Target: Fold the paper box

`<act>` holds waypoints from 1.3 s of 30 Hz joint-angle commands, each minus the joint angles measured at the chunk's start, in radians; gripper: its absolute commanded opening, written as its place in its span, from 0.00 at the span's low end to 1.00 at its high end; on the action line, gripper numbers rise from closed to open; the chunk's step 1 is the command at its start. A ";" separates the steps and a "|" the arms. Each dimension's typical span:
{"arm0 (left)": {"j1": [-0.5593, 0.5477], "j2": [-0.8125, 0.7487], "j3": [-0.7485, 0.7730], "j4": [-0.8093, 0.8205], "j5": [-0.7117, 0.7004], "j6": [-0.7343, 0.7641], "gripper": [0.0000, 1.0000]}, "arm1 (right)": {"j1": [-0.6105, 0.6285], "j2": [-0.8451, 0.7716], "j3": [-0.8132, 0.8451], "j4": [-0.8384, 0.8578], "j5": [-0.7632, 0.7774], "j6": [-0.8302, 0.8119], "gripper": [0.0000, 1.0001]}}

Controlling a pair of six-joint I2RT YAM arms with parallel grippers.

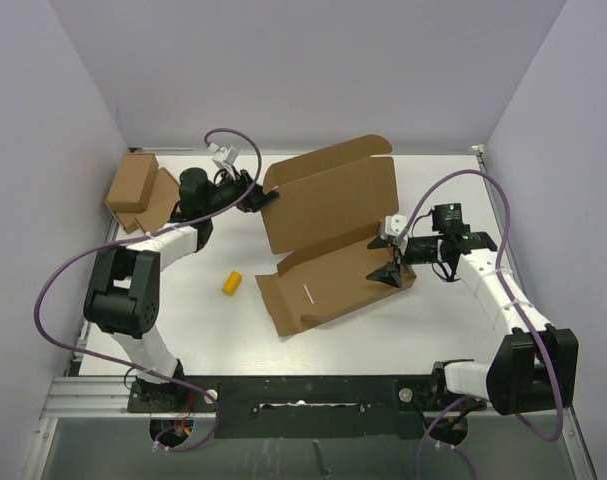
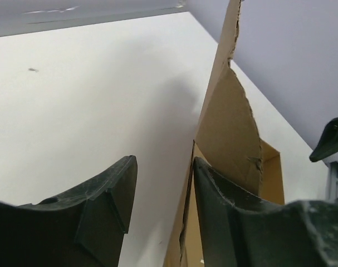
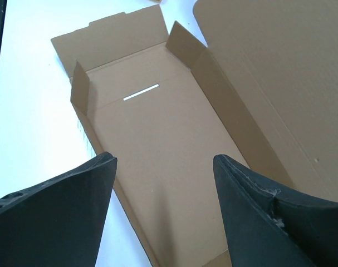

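Bright, even overhead light washes the white table [image 1: 383,330], nearly blown out in both wrist views; soft shadows edge the paper box [image 1: 333,200]; the right gripper [image 3: 164,161] looms dark, slightly blurred.

We find no readable text, label, brand, number or sign anywhere, including on the paper box [image 1: 328,205].

Two white-and-black arms trailing purple cables

The left arm [image 1: 123,290] and right arm [image 1: 493,290] have white links between bulky black joints. A purple cable [image 1: 43,295] loops off each. The left gripper [image 2: 164,161] and right gripper [image 3: 164,158] carry dark, curved fingers [image 3: 63,211].
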 commanded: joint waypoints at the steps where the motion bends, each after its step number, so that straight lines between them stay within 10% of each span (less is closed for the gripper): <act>1: 0.040 -0.188 -0.031 -0.074 -0.154 0.026 0.46 | -0.022 0.002 0.003 0.036 -0.033 0.037 0.72; 15: 0.080 -0.612 -0.295 -0.288 -0.435 0.038 0.52 | -0.134 0.139 0.053 0.285 0.442 0.639 0.73; 28: 0.089 -1.004 -0.567 -0.452 -0.428 -0.190 0.53 | -0.020 0.381 0.202 0.228 0.839 0.698 0.64; 39: 0.056 -1.028 -0.602 -0.689 -0.346 -0.340 0.42 | 0.012 0.467 0.213 0.231 0.815 0.702 0.29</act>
